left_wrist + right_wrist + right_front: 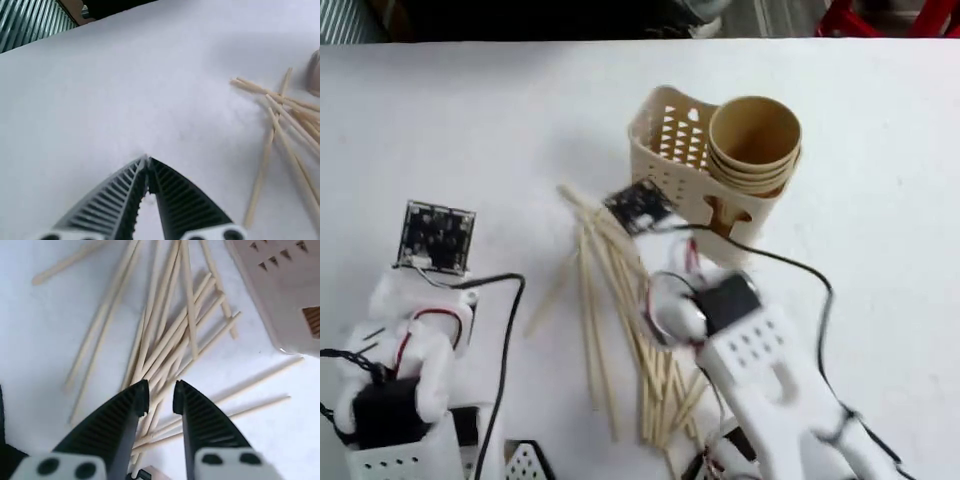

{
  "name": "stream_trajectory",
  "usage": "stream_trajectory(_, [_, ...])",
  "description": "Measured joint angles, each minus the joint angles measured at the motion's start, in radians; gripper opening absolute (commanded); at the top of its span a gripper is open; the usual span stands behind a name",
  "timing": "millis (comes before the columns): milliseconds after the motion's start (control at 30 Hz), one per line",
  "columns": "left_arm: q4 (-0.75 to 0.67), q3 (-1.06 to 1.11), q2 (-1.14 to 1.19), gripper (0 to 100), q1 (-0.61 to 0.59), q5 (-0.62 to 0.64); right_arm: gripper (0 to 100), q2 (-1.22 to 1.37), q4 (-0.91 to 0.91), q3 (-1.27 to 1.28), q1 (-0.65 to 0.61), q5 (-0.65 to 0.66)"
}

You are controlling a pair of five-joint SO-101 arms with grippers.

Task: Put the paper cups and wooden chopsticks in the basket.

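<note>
On the table (880, 200), the basket (670, 150) holds the stacked paper cups (755, 140); beside it wooden chopsticks (162, 340) lie heaped, light, stiff and likely slippery, best pinched mid-length. Over them the right claw (160, 392) hangs slightly spread; the left claw (148, 167) is pressed together.

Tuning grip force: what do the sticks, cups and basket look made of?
Sticks: pale bare wood or bamboo, matte, thin and straight.
Cups: tan paper by the look, matte, thin stacked rims.
Basket: cream plastic, probably moulded, smooth, regular holes in its wall.
</note>
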Motion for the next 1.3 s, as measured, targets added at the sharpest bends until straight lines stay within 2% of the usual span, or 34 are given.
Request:
stream_trajectory(167, [-0.054,0.172,-0.064,2,-0.011,-0.009,9.4,0.215,-0.078,-0.078,-0.052,-0.017])
stream_trajectory(433, [-0.14,0.404,-0.18,2,-0.017,-0.009,9.5,0.427,-0.245,-0.084,-0.055,-0.017])
stream_trajectory(533, [-0.141,0.446,-0.233,2,-0.04,-0.009,9.8,0.499,-0.296,-0.086,-0.054,-0.017])
stream_trajectory(700, [-0.141,0.514,-0.331,2,-0.055,-0.009,16.5,0.623,-0.324,-0.167,-0.054,-0.1])
stream_trajectory(833, [-0.141,0.534,-0.4,2,-0.055,-0.009,15.8,0.746,-0.302,-0.261,-0.054,-0.118])
stream_trajectory(1133, [-0.141,0.542,-0.404,2,-0.055,-0.009,15.5,0.945,-0.302,-0.374,-0.046,-0.118])
stream_trajectory(1200, [-0.141,0.542,-0.404,2,-0.055,-0.009,14.2,0.971,-0.302,-0.388,-0.035,-0.118])
stream_trajectory(1300, [-0.141,0.542,-0.404,2,-0.055,-0.009,4.0,0.993,-0.302,-0.4,-0.028,-0.118])
